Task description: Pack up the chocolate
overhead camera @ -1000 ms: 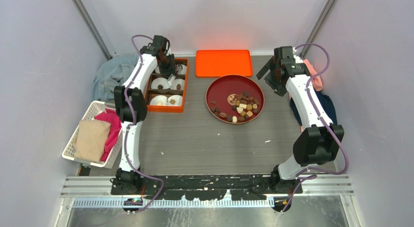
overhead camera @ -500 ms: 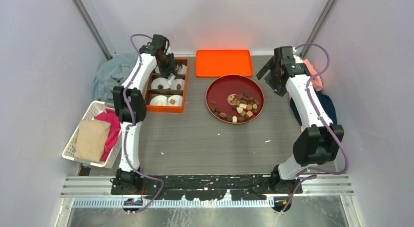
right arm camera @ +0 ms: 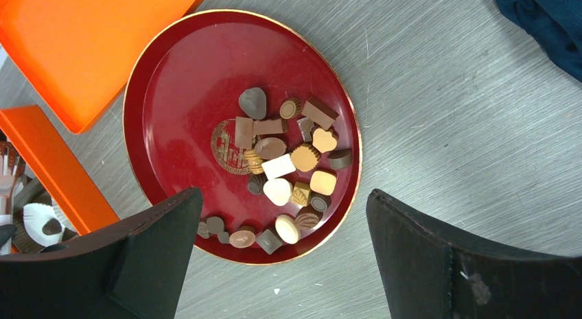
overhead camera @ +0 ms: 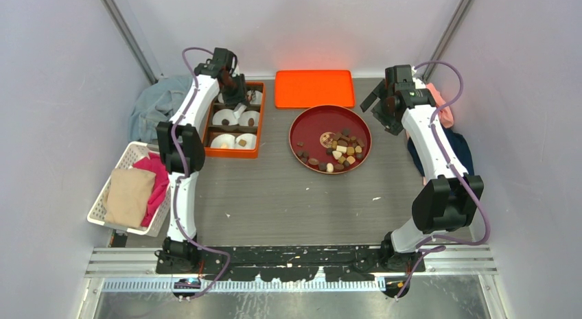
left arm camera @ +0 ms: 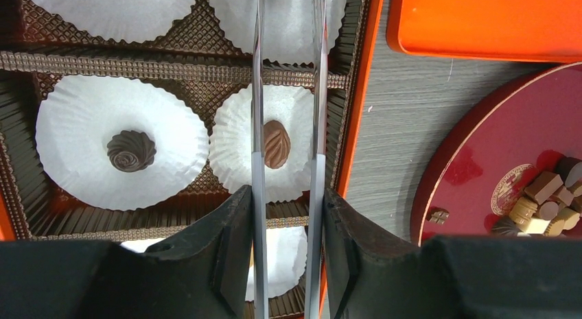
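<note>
From above, the orange box [overhead camera: 234,154] sits toward the far left corner of the counter [overhead camera: 288,202], and my left arm [overhead camera: 198,103] reaches over its far end. The red plate [overhead camera: 309,123] lies near the middle of the far edge. The orange lid [overhead camera: 314,89] is just beyond it, against that edge. Most of the chocolate [overhead camera: 341,151] is heaped on the plate's near right part, and my right arm [overhead camera: 420,130] hangs beside its right rim. I judge the packing barely begun: a few pieces sit in cups, the pile is waiting, and the lid is off.

On the left wrist view, the left fingers [left arm camera: 257,92] stand narrow, two thin blades passing over a paper cup [left arm camera: 233,144]. An oval piece [left arm camera: 276,143] lies in that cup between them, not visibly pinched. The tips run out of frame, so I cannot tell whether they hold anything. The oval's long axis runs along the blades, parallel to the box's right wall and pointing at the far edge. A swirled round piece [left arm camera: 130,150] sits in the cup to its left.

On the right wrist view, the right fingers [right arm camera: 151,264] are spread wide and empty above the plate. The pieces there point every way.
</note>
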{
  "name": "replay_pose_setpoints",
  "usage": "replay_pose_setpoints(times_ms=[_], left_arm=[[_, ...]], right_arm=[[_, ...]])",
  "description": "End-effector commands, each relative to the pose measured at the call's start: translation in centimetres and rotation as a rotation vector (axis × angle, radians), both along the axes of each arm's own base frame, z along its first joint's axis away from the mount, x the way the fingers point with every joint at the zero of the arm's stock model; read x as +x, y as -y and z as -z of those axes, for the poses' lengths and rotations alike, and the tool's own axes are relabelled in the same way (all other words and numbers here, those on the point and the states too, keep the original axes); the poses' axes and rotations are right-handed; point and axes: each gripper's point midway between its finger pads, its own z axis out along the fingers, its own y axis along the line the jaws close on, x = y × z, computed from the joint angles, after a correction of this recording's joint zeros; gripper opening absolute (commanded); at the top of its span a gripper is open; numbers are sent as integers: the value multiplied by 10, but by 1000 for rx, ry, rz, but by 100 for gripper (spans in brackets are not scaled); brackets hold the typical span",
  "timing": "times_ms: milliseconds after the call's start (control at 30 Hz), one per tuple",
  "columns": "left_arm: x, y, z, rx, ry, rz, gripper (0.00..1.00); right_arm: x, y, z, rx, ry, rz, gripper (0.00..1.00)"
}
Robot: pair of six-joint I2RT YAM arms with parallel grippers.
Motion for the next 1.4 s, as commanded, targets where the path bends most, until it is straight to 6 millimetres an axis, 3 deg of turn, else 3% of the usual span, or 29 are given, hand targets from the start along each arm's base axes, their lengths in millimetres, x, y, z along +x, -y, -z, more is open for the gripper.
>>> replay_pose_setpoints(times_ms=[0, 400, 667, 833, 1000, 1200, 1367], left_arm=[[2, -1, -54, -34, 112, -3, 39], [-3, -14, -90, 24, 184, -6, 39], [-13, -5, -133, -13, 274, 38, 37], [-34, 29, -151, -29, 316, 182, 33], [-71, 81, -155, 18, 357, 382, 31], [-117, 131, -132, 134, 388, 623, 30], [-139, 147, -115, 80, 334, 681, 28]], right_arm=[[3, 0, -24, 10, 77, 3, 95], [1, 0, -25, 13, 81, 3, 94], [-1, 0, -26, 14, 85, 6, 94], [-3, 1, -26, 11, 86, 10, 94], [-6, 2, -27, 6, 91, 16, 94], [-9, 2, -26, 11, 91, 20, 94], [-12, 2, -26, 11, 93, 22, 94]])
